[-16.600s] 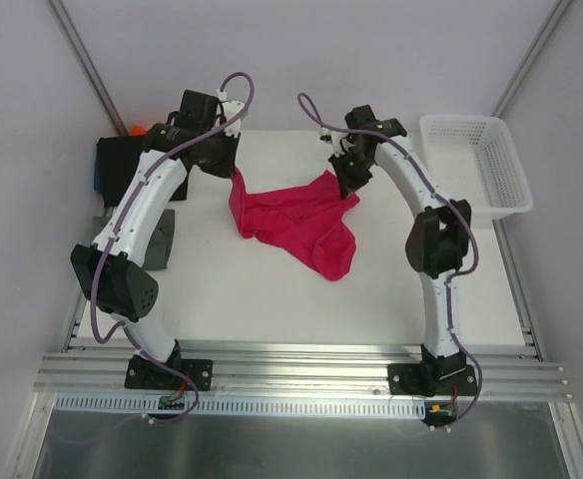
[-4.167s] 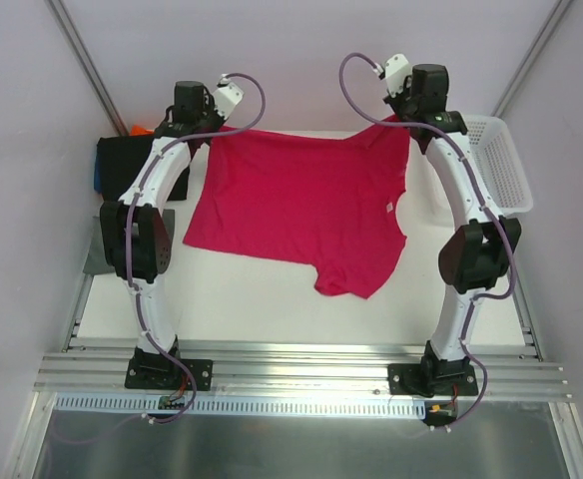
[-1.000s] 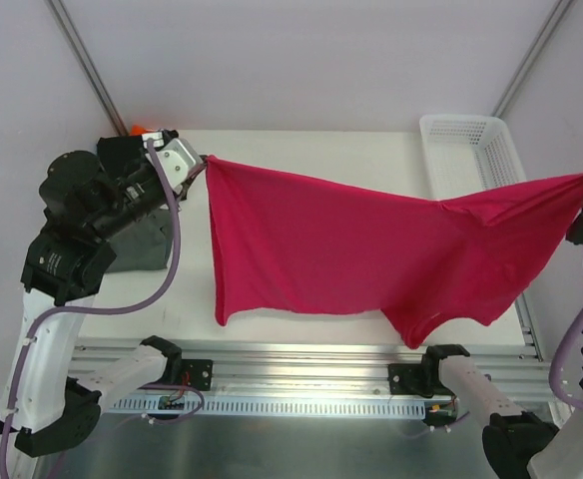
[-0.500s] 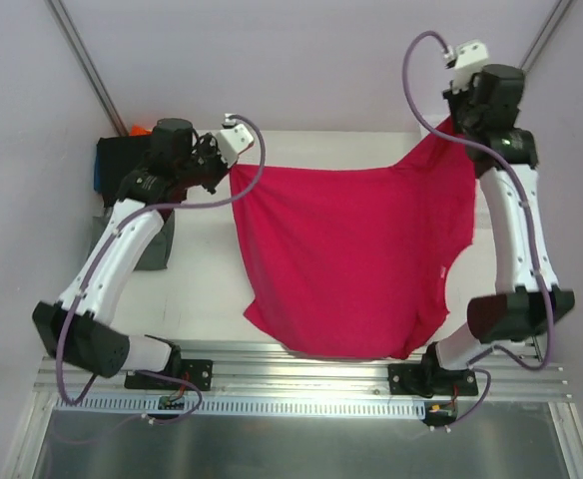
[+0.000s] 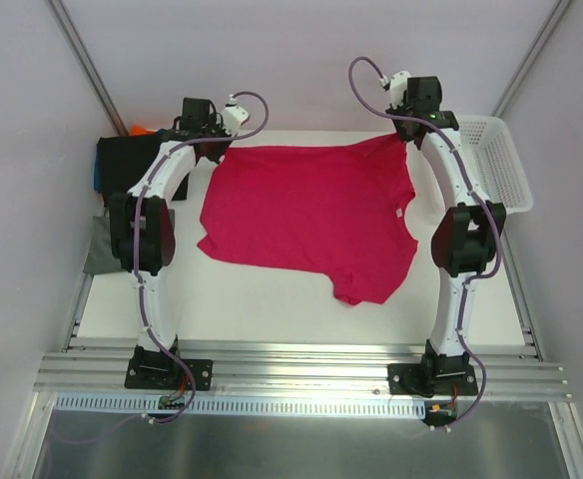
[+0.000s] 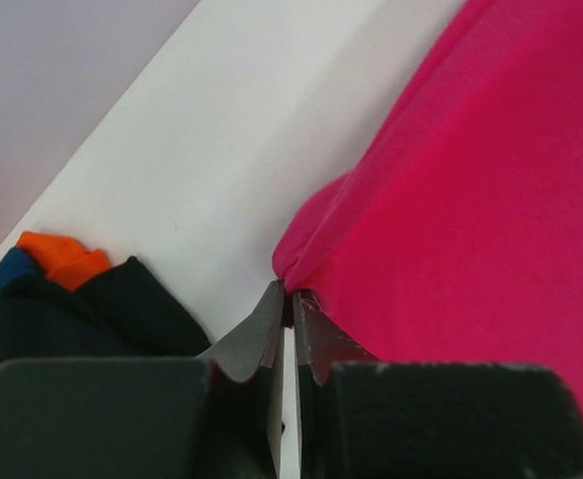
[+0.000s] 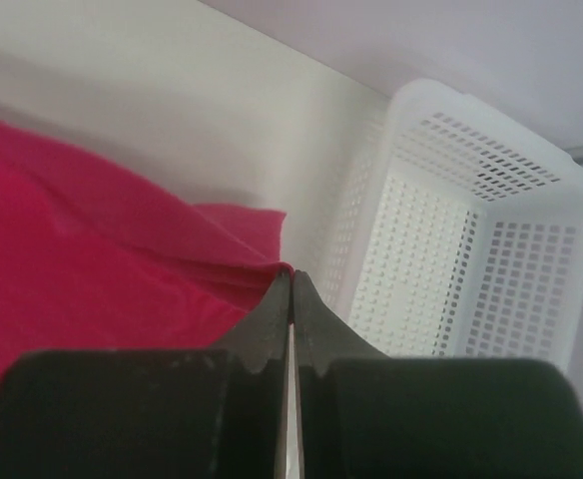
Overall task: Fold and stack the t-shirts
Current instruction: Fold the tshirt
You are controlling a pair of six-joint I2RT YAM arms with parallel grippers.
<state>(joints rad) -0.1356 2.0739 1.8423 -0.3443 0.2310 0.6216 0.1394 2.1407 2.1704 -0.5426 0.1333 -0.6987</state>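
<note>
Spreading step: the crimson t-shirt (image 5: 306, 215) is held up off the table by its far edge, only its near part resting on the table (image 5: 272, 304), with folding not yet begun. The left gripper (image 6: 289, 291) and right gripper (image 7: 291, 277) are each clamping a far corner of it. The next move is likely calling for a release, then a regrip for the first fold. The folded pile (image 5: 117, 165) at the far left corner is sitting half hidden behind the left arm — count unclear.

Soft, even light from above bathes the white surface (image 5: 272, 299), leaving only faint shadows. In the wrist views, the left pincer (image 6: 290, 304) and right pincer (image 7: 291, 289) loom dark and slightly blurred.
</note>
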